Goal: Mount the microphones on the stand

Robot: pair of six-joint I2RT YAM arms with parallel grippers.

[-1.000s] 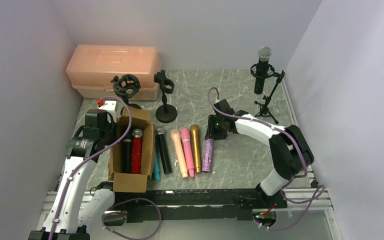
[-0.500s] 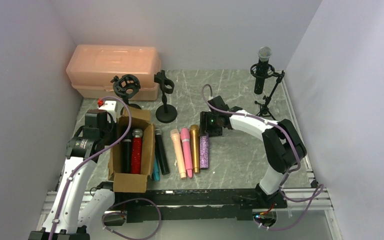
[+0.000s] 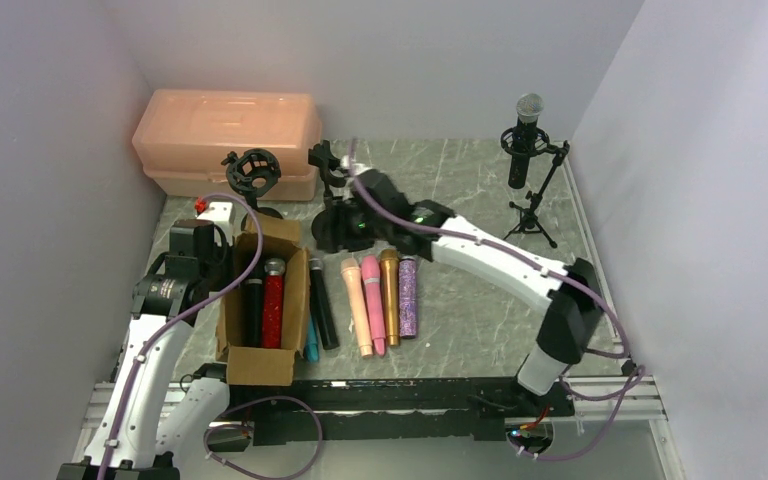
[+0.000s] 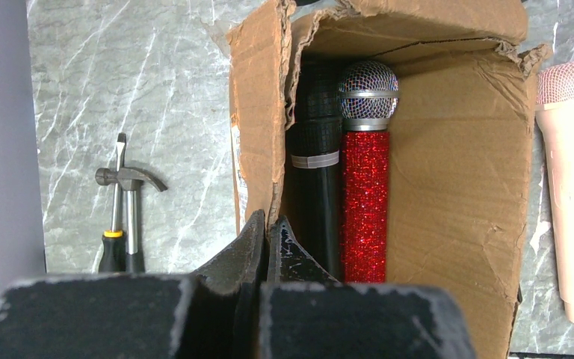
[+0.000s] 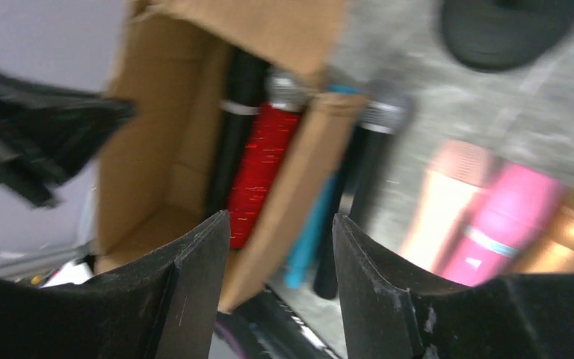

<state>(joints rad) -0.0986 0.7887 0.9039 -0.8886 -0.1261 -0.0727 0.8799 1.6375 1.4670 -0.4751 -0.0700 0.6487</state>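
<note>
Job barely begun. Table [image 3: 480, 310] carries everything. Peach case [image 3: 225, 125] behind cardboard box [image 3: 258, 366], lid down, contents hidden. Box holds black microphone [image 4: 315, 172] and red glitter microphone [image 4: 365, 202]. Tripod stand [image 3: 535, 205], far right of box, carries silver-headed microphone [image 3: 528, 125]. Shock-mount stand [image 3: 253, 172] and clip stand [image 3: 332, 200], behind box, both bare. Loose microphones [image 3: 374, 300] in row right of box, teal nearest, purple glitter farthest. Right end effector [image 5: 280, 224] by clip stand, released, empty. Left end effector [image 4: 267, 228] clenched at box's left wall; whether it pinches cardboard, cannot tell.

Perhaps nine microphones [image 3: 390, 296], three stands [image 3: 253, 172], one cardboard box [image 3: 260, 365], one plastic case [image 3: 225, 125]
</note>
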